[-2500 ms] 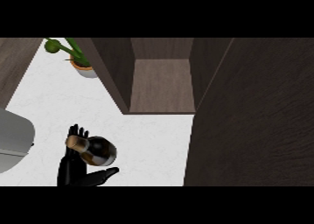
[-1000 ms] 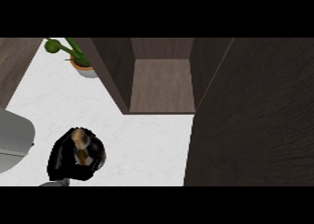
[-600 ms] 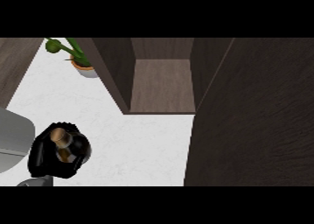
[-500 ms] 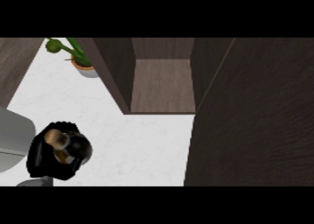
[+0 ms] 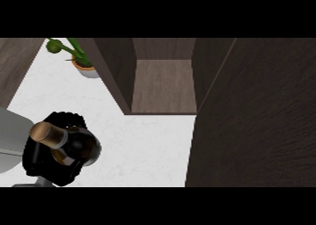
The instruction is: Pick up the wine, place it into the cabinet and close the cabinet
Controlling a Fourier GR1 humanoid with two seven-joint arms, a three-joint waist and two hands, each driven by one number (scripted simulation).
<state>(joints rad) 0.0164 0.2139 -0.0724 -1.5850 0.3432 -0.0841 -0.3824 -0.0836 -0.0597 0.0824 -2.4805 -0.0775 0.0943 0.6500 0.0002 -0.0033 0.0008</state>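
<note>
In the head view the wine bottle (image 5: 77, 148) is a dark bottle with a gold-brown top (image 5: 46, 133), seen from above at the lower left. My left hand (image 5: 51, 169) is curled round it, black fingers (image 5: 64, 118) wrapping its far side; a bit of grey forearm shows at the bottom edge. The bottle's top leans toward the left. The cabinet (image 5: 163, 85) stands open at the upper middle, up and to the right of the bottle, its wooden inside bare. Its dark door (image 5: 264, 123) is swung open and fills the right side. My right hand is out of sight.
A potted green plant (image 5: 79, 59) stands on the white counter (image 5: 147, 145) at the back left, beside the cabinet's left wall. A grey rounded appliance (image 5: 3, 140) sits at the left edge, close to my left hand.
My left hand has closed round the wine bottle and carried it leftward, toward the grey appliance. Over the last half second it has lifted the bottle up toward the camera.
</note>
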